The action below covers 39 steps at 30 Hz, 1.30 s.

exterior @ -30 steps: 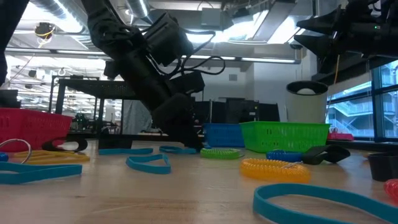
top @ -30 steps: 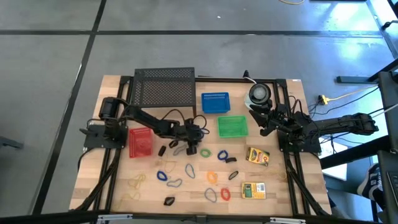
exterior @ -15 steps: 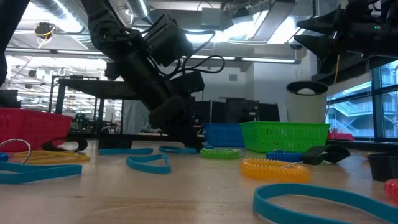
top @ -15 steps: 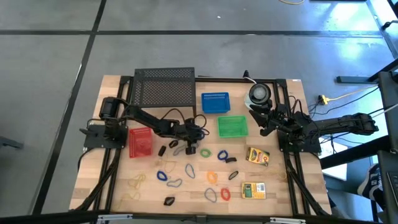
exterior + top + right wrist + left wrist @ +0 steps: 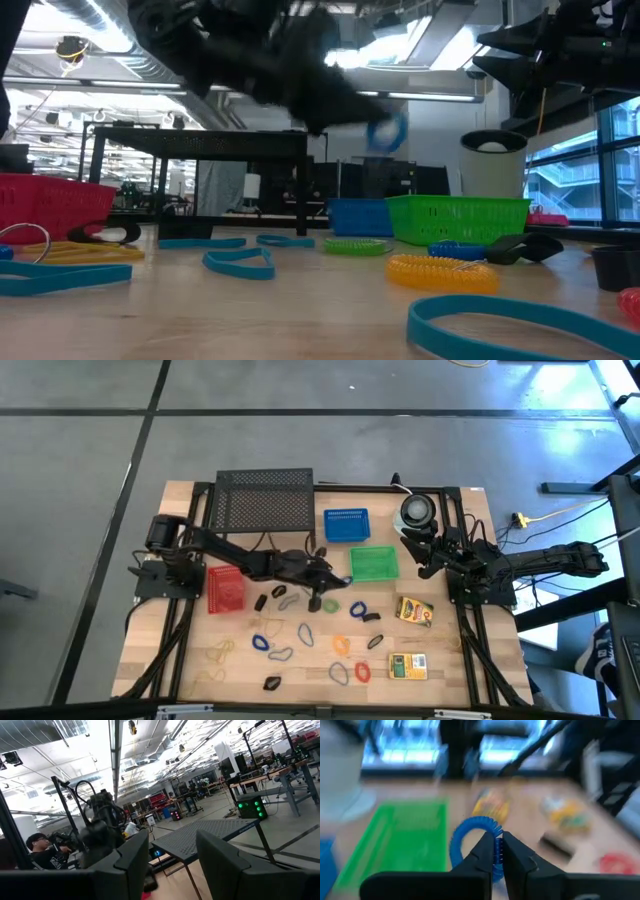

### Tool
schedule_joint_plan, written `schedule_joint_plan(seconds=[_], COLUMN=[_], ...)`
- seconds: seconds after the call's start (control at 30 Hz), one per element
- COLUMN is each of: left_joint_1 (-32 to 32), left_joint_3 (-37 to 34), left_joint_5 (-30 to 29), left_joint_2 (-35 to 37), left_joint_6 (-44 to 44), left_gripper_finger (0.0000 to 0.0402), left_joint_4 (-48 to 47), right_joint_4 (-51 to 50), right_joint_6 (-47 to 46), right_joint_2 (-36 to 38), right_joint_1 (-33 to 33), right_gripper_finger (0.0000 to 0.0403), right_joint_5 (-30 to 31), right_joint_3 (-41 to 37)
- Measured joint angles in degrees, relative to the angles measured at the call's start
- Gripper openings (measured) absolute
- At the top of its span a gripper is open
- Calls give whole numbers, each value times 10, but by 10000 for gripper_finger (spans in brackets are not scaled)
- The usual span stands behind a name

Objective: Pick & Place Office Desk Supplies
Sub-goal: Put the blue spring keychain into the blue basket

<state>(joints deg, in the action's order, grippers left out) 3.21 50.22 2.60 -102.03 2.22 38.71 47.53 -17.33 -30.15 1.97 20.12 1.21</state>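
Left gripper [image 5: 498, 851] pinches blue loop [image 5: 470, 840] (aloft) near green basket [image 5: 400, 835].

two dark arms seen over the table, both black throughout.
the left arm [image 5: 240, 560] is built of slim matte-black links, with black cables looped at its wrist; the right arm [image 5: 540, 563] is likewise black, and broad flat dark fingers [image 5: 220, 860] are shown at its gripper.

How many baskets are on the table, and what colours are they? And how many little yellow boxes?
Red basket: 1
Blue basket: 1
Green basket: 1
Yellow boxes: 2
Total: 5
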Motion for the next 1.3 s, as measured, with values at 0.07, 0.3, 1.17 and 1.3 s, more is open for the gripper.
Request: schedule_joint_plan(seconds=[0.07,0.3,1.17,1.3], left_joint_1=[7,29,-67,-111], left_joint_3=[0,0,27,98], left_joint_5=[10,21,-226,-209], left_joint_2=[1,1,2,2], left_joint_6=[0,2,131,148], left_gripper_finger=[15,18,20,20], left_joint_4=[68,271,95,-85], right_joint_4=[0,0,0,0], right_joint_6=[-6,-43,-62,-61], right_joint_2=[0,0,0,0], right_joint_1=[0,0,0,0], right_gripper_finger=[166,166,166,166], right_joint_5=[0,44,76,92], right_joint_3=[0,0,0,0])
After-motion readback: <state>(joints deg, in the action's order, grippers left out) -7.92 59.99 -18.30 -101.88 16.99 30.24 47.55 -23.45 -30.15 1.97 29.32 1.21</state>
